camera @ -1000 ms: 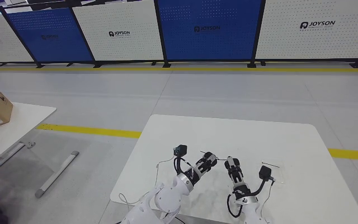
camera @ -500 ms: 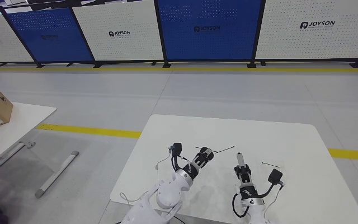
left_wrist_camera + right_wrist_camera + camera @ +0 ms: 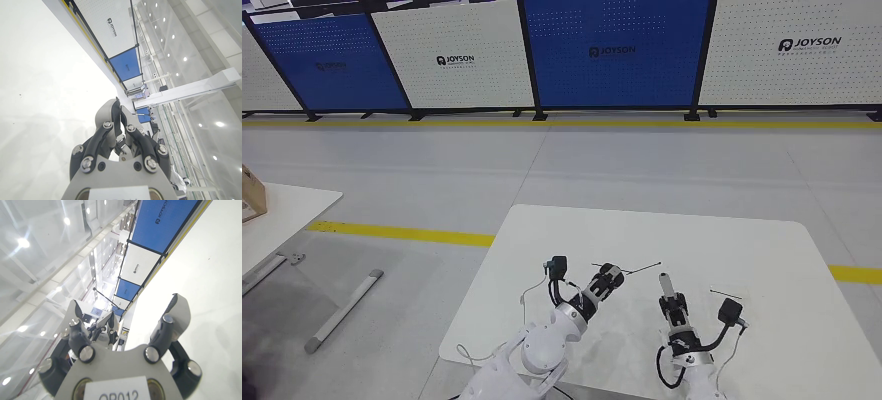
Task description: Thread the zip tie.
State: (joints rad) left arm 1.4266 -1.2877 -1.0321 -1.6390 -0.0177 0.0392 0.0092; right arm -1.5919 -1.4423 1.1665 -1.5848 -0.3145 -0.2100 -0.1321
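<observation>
Black zip tie [image 3: 642,268] in left tool [image 3: 609,273]

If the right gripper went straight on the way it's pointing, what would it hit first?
Probably the free end of the thin black zip tie held in the left gripper, just ahead of the right gripper; heights are unclear.

Two zip ties [image 3: 642,267] [image 3: 726,294], two grippers [image 3: 614,270] [image 3: 663,279] and one white table [image 3: 692,235].

Tabletop [image 3: 742,240]: plain white.
Zip tie [image 3: 105,298]: black.
Panels [image 3: 617,50]: blue and white alternated, finely dotted.
Floor [image 3: 442,180]: grey, crossed by yellow stripes.
Left gripper [image 3: 119,103]: silver, padded in black.
</observation>
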